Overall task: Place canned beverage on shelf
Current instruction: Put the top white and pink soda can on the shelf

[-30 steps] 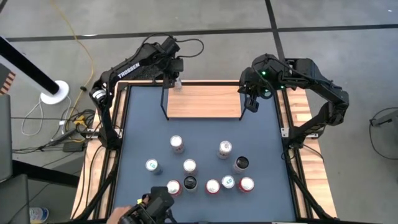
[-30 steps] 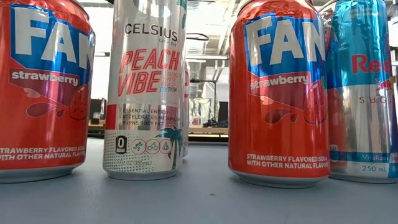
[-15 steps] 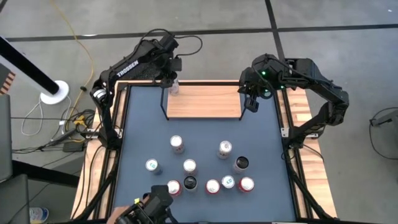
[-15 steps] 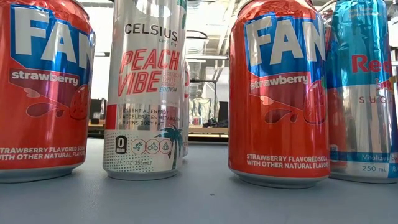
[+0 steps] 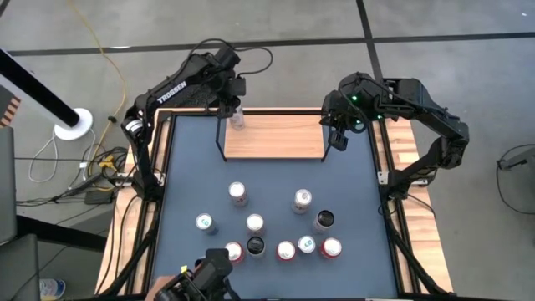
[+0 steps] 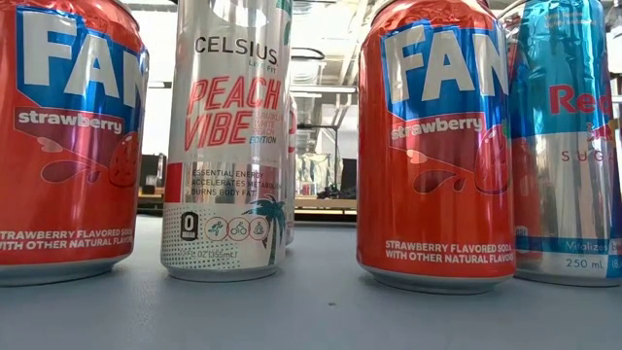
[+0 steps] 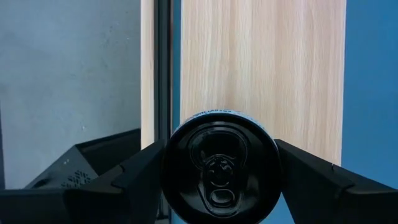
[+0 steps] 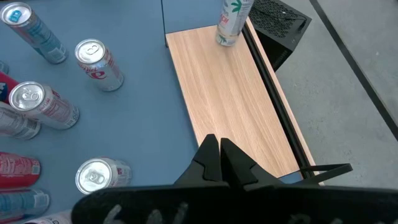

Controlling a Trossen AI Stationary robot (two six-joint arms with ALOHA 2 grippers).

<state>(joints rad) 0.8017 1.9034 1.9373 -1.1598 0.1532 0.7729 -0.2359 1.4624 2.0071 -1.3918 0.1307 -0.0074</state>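
Can held up – black-topped, left tool clamped

Change since one second ago, high view: the left gripper, closed on the can, has risen and shifted slightly over the shelf. Then as now the can is held over the light-wood board, at its left end. The left arm's wrist has moved with it by the same small amount. Most of this shift took place in the first half of the interval; the last half-second adds only a slight further move. In the left wrist view the can top sits between the two fingers with the board directly beyond it.
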